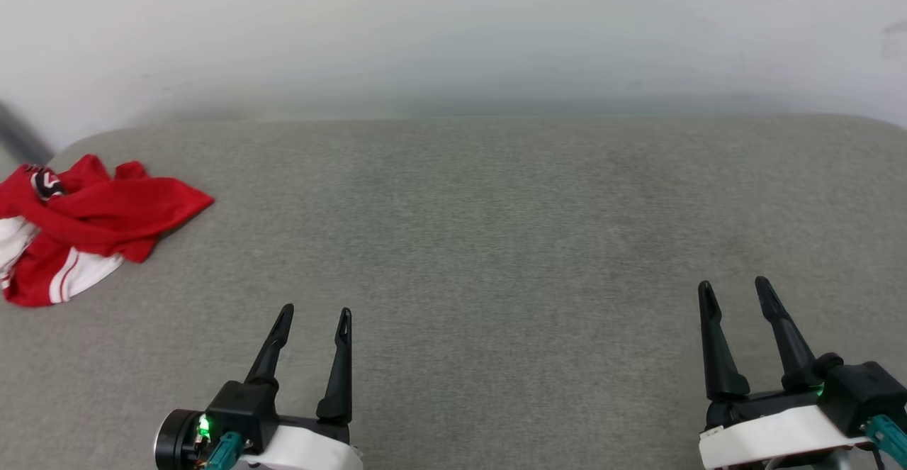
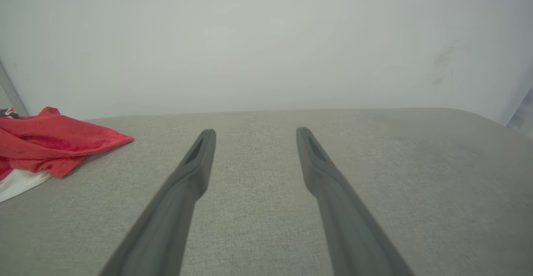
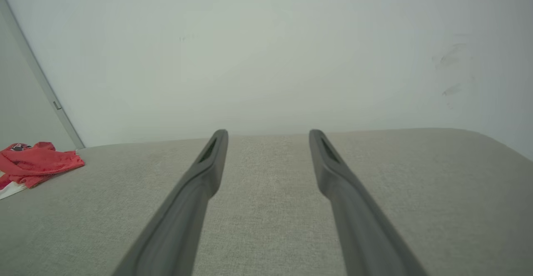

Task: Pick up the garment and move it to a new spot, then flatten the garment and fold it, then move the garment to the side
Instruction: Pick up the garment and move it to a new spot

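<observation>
Garment: a red garment (image 1: 92, 225) with white panels and striped trim lies crumpled in a heap at the far left edge of the grey pad (image 1: 496, 243), close to the wall (image 1: 453, 30). A dark, white-outlined patch shows on its top fold.
Garment and left claw: the heap lies ahead of the left claw (image 1: 316, 310) and well off to its left, apart from it. In the left wrist view its red corner points toward the fingers without reaching them.
Garment and right claw: well apart, with most of the pad's width between the heap and the right claw (image 1: 734, 284).
Left claw: spread wide, holding nothing, fingers aimed at the wall.
Right claw: also spread wide, holding nothing, fingers aimed the same way.
Pad: grey woven cloth, rounded at its far corners.
Wall: pale, with faint scuffs on the right.
</observation>
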Robot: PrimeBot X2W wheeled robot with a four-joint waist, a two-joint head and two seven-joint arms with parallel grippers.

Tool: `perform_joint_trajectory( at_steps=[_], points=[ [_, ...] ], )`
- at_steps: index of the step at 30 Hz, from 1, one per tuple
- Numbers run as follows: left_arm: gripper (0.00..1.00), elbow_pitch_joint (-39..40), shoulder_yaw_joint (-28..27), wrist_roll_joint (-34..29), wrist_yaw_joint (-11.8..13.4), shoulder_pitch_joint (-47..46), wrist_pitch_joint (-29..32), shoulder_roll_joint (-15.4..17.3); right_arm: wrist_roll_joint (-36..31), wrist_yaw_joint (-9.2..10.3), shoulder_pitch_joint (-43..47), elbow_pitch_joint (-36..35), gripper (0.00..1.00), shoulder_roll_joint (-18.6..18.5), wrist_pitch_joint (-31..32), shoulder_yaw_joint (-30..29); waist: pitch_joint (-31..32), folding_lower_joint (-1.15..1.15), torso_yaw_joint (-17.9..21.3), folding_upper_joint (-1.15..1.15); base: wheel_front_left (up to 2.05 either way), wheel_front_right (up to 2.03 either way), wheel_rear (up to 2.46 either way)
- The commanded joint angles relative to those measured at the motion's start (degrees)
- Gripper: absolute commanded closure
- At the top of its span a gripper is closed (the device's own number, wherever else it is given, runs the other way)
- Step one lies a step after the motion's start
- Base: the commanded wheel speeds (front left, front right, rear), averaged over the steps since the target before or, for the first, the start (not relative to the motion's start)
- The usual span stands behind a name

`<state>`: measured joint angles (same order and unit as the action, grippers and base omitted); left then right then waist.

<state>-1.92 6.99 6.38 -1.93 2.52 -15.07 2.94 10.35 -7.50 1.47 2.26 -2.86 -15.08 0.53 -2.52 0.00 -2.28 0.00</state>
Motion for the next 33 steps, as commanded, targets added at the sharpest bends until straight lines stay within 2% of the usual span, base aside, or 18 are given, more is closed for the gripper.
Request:
perform_joint_trajectory(
  at_steps=[1, 19, 26, 33],
  points=[
    [0.00, -0.2, -0.3, 0.3, 0.2, -0.5, -0.2, -0.1, -0.6, 0.02, 0.8, 0.0, 0.00, 0.0, -0.1, 0.4, -0.1, 0.00, -2.0, 0.00, 0.00, 0.00, 0.00],
    [0.00, 0.1, -4.4, -0.1, 1.1, 1.2, -0.2, -0.1, -1.1, 0.02, 1.3, 0.6, 0.00, 0.0, -0.1, 5.1, 1.1, 0.00, -17.1, 0.00, 0.00, 0.00, 0.00],
    [0.00, 0.0, -4.7, -0.3, 1.0, 1.8, -0.2, -0.1, -0.7, 0.02, 1.2, 0.7, 0.00, 0.0, -0.1, 6.8, 1.3, 0.00, -20.8, 0.00, 0.00, 0.00, 0.00],
    [0.00, -0.4, -4.5, -0.5, 1.3, 2.3, -0.2, -0.1, -0.8, 0.02, 1.6, 1.0, 0.00, 0.0, -0.1, 7.2, 1.5, 0.00, -22.6, 0.00, 0.00, 0.00, 0.00]
  ],
)
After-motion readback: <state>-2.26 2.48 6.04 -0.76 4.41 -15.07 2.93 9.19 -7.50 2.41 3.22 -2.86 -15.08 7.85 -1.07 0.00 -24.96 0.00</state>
